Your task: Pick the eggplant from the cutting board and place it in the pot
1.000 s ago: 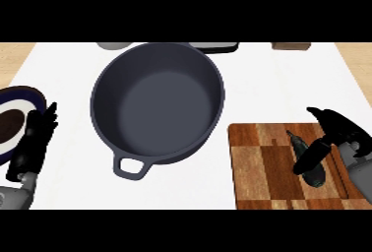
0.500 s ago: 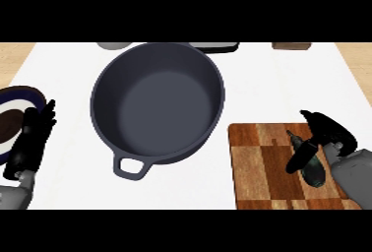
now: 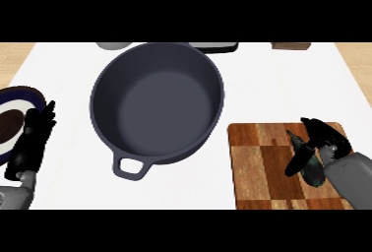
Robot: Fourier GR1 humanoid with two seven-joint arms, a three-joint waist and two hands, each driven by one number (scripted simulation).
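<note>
One hand's busy: right hand (image 3: 325, 143) lowers, still open, over the eggplant (image 3: 308, 163) on the cutting board (image 3: 263, 165), pot (image 3: 156, 101) waiting at ten o'clock. Left hand (image 3: 30, 142) rests, fingers straight.

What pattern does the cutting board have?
The cutting board is a patchwork of light and dark brown wood blocks, seen in the head view.

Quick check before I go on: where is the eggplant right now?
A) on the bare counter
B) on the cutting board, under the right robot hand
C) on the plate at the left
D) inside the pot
B: the eggplant lies on the cutting board with the right robot hand over it; the pot holds nothing.
</note>
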